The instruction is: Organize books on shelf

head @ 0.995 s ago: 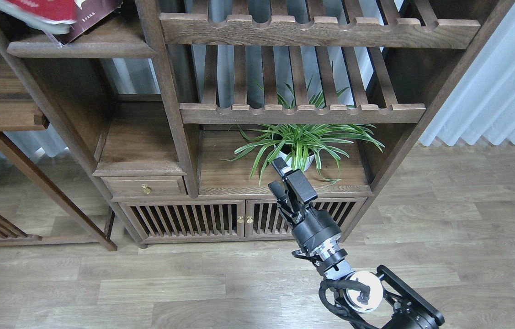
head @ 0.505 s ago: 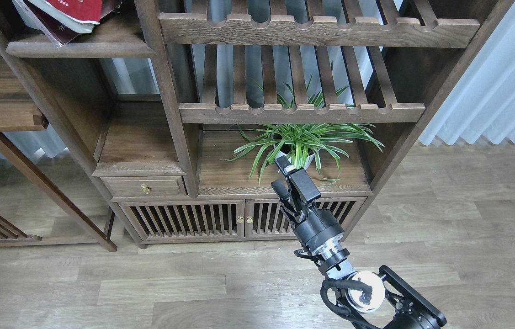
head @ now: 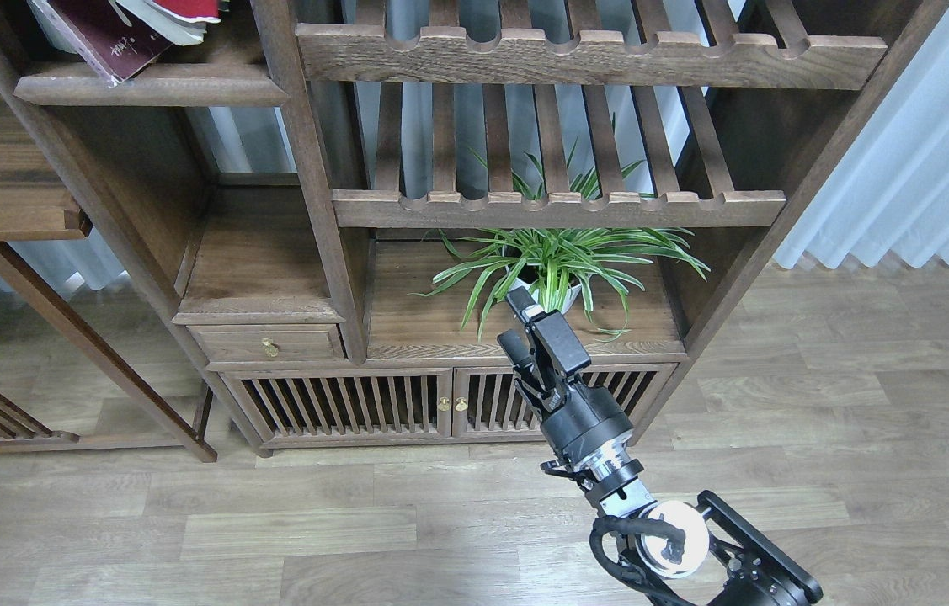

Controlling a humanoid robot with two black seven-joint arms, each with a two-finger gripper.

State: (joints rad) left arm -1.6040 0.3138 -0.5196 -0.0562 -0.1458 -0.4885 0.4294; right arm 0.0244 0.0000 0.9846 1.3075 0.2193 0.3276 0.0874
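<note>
1. The books (head: 133,29) sit at the top left corner of the view, on the shelf (head: 150,84), a solid dark-brown plank with a rounded front edge. Only their lower parts show; the rest is cut off by the top of the picture.
2. A dark maroon book (head: 103,38) leans at a slant, its lower corner reaching the front edge of the plank. A red-covered book (head: 188,10) with pale page edges lies tilted over it, touching it. No third book can be made out in the visible part.
3. To the right of that plank, past an upright post, are two slatted racks (head: 558,206) with notched front rails, one above the other.
4. Below the lower rack a potted plant (head: 558,261) with long striped green leaves stands on a flat board of the cabinet. To its left is an open compartment above a small drawer (head: 268,343) with a brass knob; slatted cabinet doors (head: 440,404) run along the bottom.
5. The right gripper (head: 516,320) rises from the lower right, well apart from the books, in front of the plant and the cabinet doors. Its fingers (head: 558,341) are spread apart and hold nothing.
6. The left gripper is out of view.
7. A wooden floor (head: 819,404) lies in front, and a pale curtain (head: 929,151) hangs at the far right.
</note>
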